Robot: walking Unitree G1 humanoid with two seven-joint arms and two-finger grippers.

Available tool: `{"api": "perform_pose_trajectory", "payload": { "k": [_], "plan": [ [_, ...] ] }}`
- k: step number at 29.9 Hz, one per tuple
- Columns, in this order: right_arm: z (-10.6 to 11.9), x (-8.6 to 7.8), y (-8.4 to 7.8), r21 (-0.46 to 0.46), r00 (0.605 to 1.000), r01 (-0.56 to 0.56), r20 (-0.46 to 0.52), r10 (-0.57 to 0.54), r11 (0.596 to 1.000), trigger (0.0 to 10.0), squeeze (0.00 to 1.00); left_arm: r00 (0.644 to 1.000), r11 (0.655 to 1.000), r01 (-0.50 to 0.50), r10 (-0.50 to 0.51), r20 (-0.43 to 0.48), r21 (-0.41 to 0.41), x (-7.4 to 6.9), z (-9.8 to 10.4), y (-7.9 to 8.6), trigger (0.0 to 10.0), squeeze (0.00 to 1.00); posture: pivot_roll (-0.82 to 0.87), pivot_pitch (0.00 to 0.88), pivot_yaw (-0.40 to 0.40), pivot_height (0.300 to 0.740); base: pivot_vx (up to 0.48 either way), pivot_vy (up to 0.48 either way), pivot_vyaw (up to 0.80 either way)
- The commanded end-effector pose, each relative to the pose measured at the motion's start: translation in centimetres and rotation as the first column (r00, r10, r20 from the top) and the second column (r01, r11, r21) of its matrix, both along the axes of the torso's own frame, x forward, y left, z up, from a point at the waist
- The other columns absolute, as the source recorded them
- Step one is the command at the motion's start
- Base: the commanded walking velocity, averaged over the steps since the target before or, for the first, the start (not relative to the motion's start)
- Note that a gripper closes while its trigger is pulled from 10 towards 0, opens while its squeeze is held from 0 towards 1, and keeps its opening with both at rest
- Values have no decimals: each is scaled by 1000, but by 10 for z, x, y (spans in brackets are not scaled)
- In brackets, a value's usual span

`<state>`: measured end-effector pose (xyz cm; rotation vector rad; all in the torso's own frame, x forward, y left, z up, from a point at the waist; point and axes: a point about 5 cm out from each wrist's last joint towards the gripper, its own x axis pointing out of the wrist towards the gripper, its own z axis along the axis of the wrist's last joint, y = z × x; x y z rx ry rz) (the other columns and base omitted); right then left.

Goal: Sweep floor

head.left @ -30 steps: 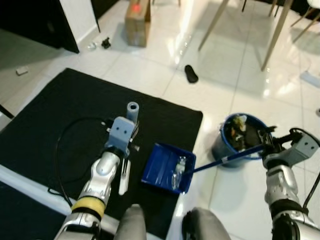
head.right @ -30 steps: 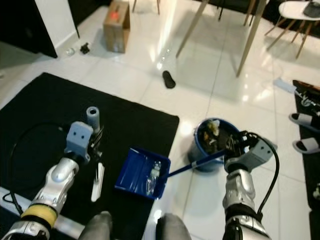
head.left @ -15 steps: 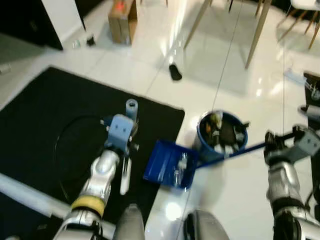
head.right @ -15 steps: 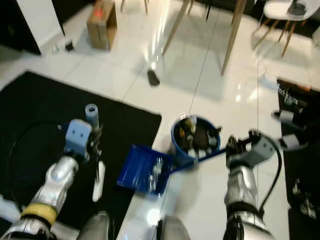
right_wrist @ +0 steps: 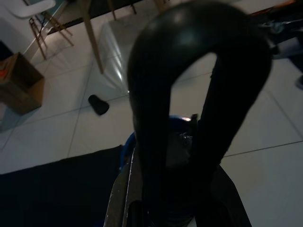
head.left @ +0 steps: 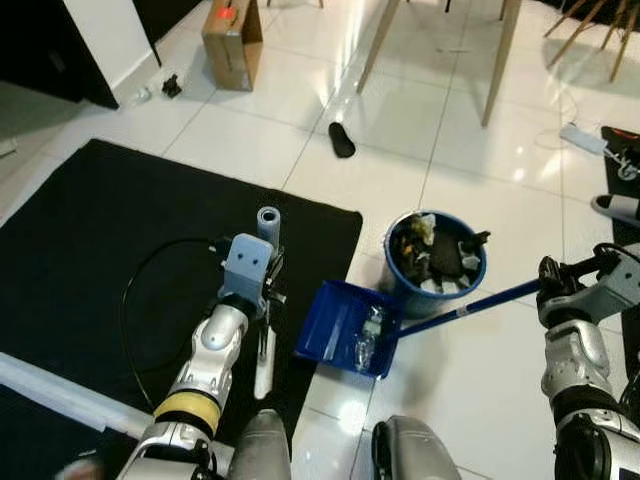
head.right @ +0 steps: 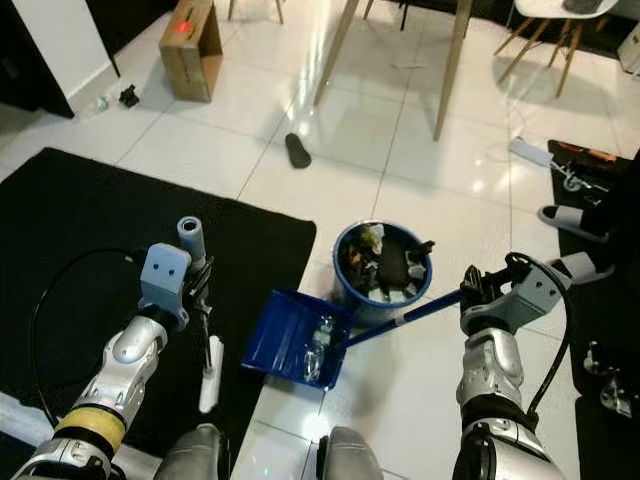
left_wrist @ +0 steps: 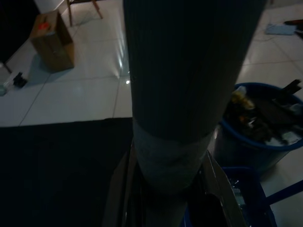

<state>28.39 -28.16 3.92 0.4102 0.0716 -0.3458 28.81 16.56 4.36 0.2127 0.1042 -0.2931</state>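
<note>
The robot looks to be at the tipping step: the trash is swept up and must go into the bin. The right gripper (head.right: pixel 478 290) is closed around the end of the long blue handle (head.right: pixel 405 313) of the dustpan (head.right: pixel 292 338). The left gripper (head.right: pixel 203 285) is closed around the grey brush handle (head.right: pixel 190 240), with the white brush (head.right: pixel 209 375) hanging down over the black mat (head.right: pixel 70 230).

The dustpan sits at the mat's edge, partly on the white floor (head.right: pixel 400 160), just beside the blue bin (head.right: pixel 385 265). Inside the pan lie a few small clear and pale bits, maybe a little bottle. The bin is nearly full of dark and light trash.

Next, I think the right arm needs to lift the pan by its handle, bring it over the bin and tilt it so the bits slide in. It should go slowly, or the bits may spill on the floor.

A black thing (head.right: pixel 298 150) and a box (head.right: pixel 187 35) lie farther off on the floor.
</note>
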Motion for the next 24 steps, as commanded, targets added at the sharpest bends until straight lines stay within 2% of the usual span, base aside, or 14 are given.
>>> {"api": "perform_pose_trajectory", "payload": {
  "k": [1,8,11,13,15,16,20,24],
  "plan": [
    [5,1,-7,1,999,29,25,-29,1000,10000,0,1000,1000,6,-6,6,10,2,2,0,10000,0,66,36,-28,740,0,0,0],
    [40,15,-30,-61,987,88,137,-79,994,10000,0,1000,1000,-3,2,12,17,4,3,0,10000,0,64,25,-27,740,0,0,0],
    [49,17,-35,-79,982,101,166,-86,992,10000,0,1000,1000,-8,8,14,20,5,4,0,10000,0,64,23,-26,740,0,0,0],
    [73,22,-47,-134,964,149,240,-114,980,10000,0,1000,1000,-17,17,15,25,6,4,2,10000,0,61,21,-24,740,0,0,0],
    [78,24,-50,-153,960,161,254,-119,975,10000,0,1000,999,-19,19,16,27,6,4,2,10000,0,61,21,-24,740,0,0,0],
    [89,26,-55,-172,951,183,280,-131,968,10000,0,1000,999,-27,27,13,30,6,3,3,10000,0,58,22,-23,740,0,0,0],
    [99,31,-59,-175,948,192,289,-136,966,10000,0,999,999,-33,33,7,37,5,2,4,10000,0,59,23,-27,740,0,0,0],
    [100,35,-55,-188,952,172,283,-115,967,10000,0,999,998,-38,38,-2,44,4,0,5,10000,0,62,25,-26,740,0,0,0]
  ]
}}
